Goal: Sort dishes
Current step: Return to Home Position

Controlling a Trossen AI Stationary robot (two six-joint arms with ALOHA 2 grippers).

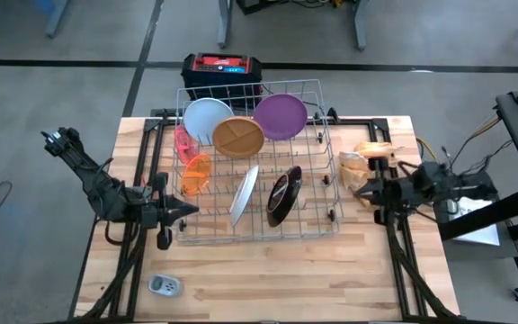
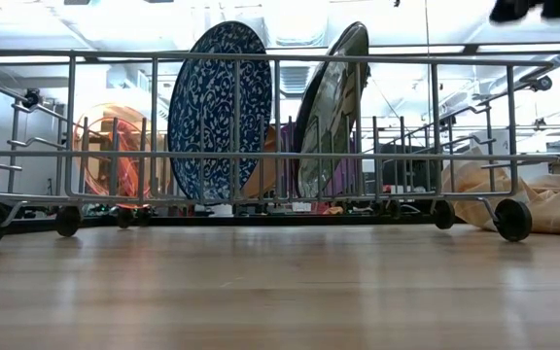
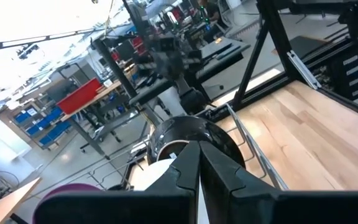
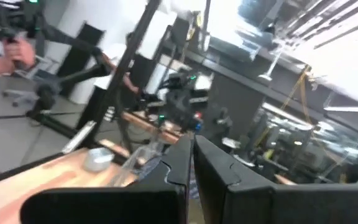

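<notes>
The dishes stand in a wire rack (image 1: 322, 157) at mid-table. A white plate (image 1: 207, 117), a brown divided plate (image 1: 238, 137) and a purple plate (image 1: 281, 115) lean at its far side. A pink plate (image 1: 184, 144) and an orange plate lean at its left. A blue speckled plate (image 2: 220, 112) and a dark plate (image 2: 333, 112) stand on edge between the wires near the front. My left gripper (image 1: 192, 211) is shut and bare at the rack's near left corner. My right gripper (image 1: 357, 192) is shut and bare beside the rack's right side.
A small grey-white device (image 1: 163, 286) lies near the table's front left. A crumpled beige bag (image 1: 371, 157) sits right of the rack, by my right arm. A red-and-black box (image 1: 221, 67) stands beyond the far edge. Bare wood runs along the table's front.
</notes>
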